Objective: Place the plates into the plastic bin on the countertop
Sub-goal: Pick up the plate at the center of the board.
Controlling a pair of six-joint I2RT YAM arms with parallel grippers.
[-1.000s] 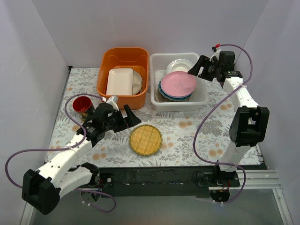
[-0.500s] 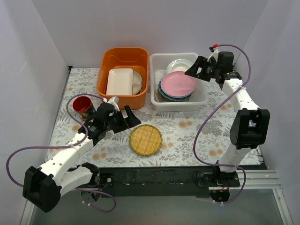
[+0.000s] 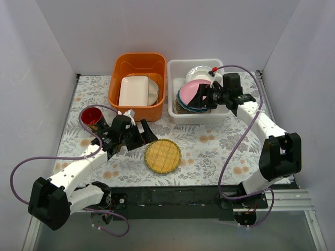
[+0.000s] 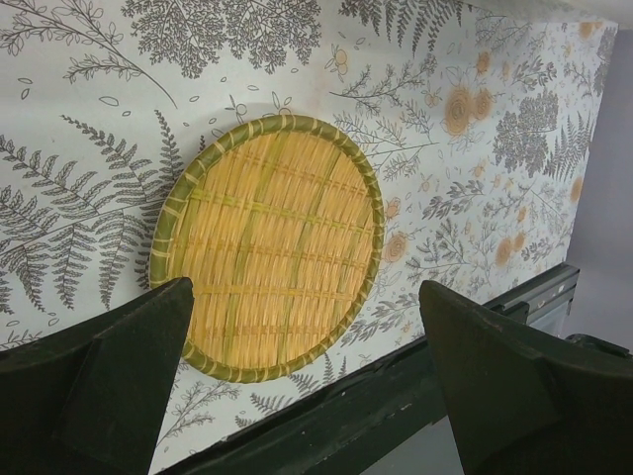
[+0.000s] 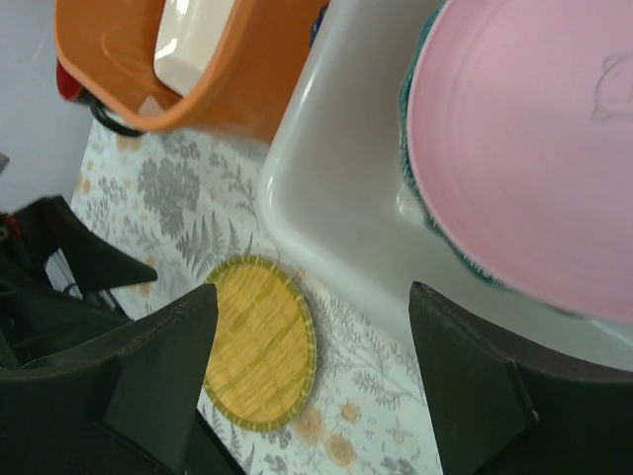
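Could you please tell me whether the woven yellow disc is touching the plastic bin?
Apart. The top external view shows a strip of floral cloth lying between the woven yellow disc and the plastic bin's near wall; the right wrist view agrees.

pink plate tops stacked plates in white plastic bin.

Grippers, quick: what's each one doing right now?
Left gripper: open, empty, facing the woven tray.
Right gripper: open, empty, over the bin beside the pink plate.
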